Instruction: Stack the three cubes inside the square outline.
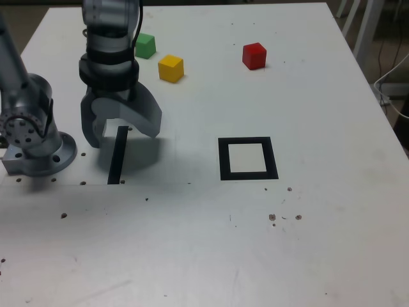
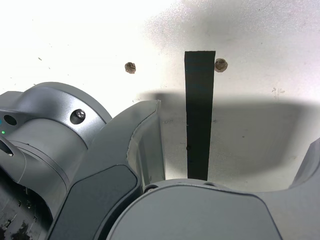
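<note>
We are seeing the gripper (image 1: 120,132) hanging over the black strip (image 1: 117,155), jaws apart and empty. The green cube (image 1: 146,45), yellow cube (image 1: 170,68) and red cube (image 1: 254,55) are sitting far back on the surface (image 1: 204,249), well apart from the square outline (image 1: 247,158).

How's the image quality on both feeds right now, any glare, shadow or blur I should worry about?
Exterior view: even lighting, sharp; the end effector casts a soft shadow over the black strip; the cubes and square outline read clearly. Wrist view: the upper table is overexposed, a broad shadow crosses the strip, and the arm's grey housing fills the foreground.
</note>
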